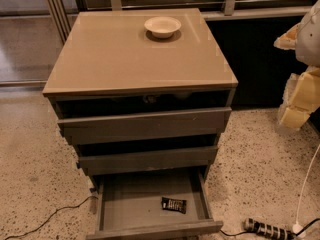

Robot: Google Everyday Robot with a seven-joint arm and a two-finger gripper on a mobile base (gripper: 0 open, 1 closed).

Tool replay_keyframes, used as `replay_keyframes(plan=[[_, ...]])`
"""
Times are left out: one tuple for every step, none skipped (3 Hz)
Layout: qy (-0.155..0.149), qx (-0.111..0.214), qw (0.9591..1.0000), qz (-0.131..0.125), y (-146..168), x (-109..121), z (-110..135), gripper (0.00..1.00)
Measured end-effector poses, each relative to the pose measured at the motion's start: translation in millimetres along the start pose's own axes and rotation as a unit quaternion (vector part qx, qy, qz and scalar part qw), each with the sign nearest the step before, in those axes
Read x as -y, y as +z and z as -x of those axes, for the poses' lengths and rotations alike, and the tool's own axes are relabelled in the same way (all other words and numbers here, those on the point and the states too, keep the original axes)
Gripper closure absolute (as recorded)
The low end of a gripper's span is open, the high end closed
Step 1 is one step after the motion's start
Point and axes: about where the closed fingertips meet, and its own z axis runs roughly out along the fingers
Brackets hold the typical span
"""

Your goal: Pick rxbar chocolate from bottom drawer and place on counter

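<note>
The rxbar chocolate [173, 204], a small black wrapper with white lettering, lies flat in the right front part of the bottom drawer [130, 209], which is pulled wide open. The counter [125, 54] is the glossy tan top of the cabinet. My gripper [298, 79] is at the right edge of the view, a pale grey and yellow shape well to the right of the cabinet. It hangs far above and to the right of the bar, higher than the counter, and touches nothing.
A white bowl [162, 26] stands at the back of the counter. The two upper grey drawers [145, 126] are slightly open. A power strip [267, 229] and cables lie on the speckled floor at the right front; another cable [45, 219] runs at the left.
</note>
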Motion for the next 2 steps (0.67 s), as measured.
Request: replay_keyframes(plan=[[0.000,0.000,1.0000,0.000,0.0,0.0,0.0,0.00],[0.007,0.011,0.9999,0.010,23.7,-14.4,2.7,0.00]])
